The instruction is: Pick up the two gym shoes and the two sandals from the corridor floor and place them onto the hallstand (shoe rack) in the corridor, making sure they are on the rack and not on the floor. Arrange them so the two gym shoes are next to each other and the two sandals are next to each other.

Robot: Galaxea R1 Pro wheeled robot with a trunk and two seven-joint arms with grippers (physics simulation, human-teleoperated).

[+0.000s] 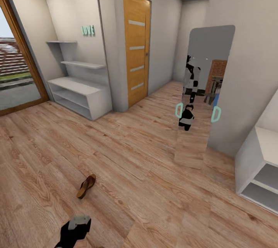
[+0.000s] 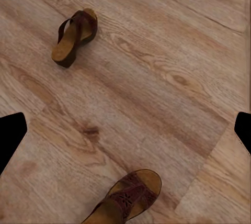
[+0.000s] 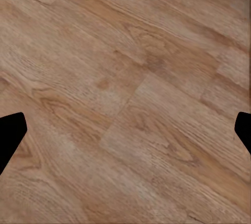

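Observation:
One brown sandal (image 1: 86,186) lies on the wood-plank corridor floor (image 1: 139,170), just beyond my left arm (image 1: 75,229). In the left wrist view this sandal (image 2: 75,36) rests on its sole, and a second sandal (image 2: 128,198) lies upright closer to the camera. My left gripper (image 2: 125,135) hangs open above the floor between them, holding nothing. My right gripper (image 3: 125,132) is also open over bare floor (image 3: 130,77). The pale grey hallstand (image 1: 79,92) stands against the far left wall, its shelves bare. The gym shoes are out of view.
An orange wooden door (image 1: 136,47) is right of the hallstand. A tall mirror (image 1: 204,93) leans on the right wall. A second white shelf unit (image 1: 259,170) sits at the right edge. A glass door (image 1: 15,70) is at far left.

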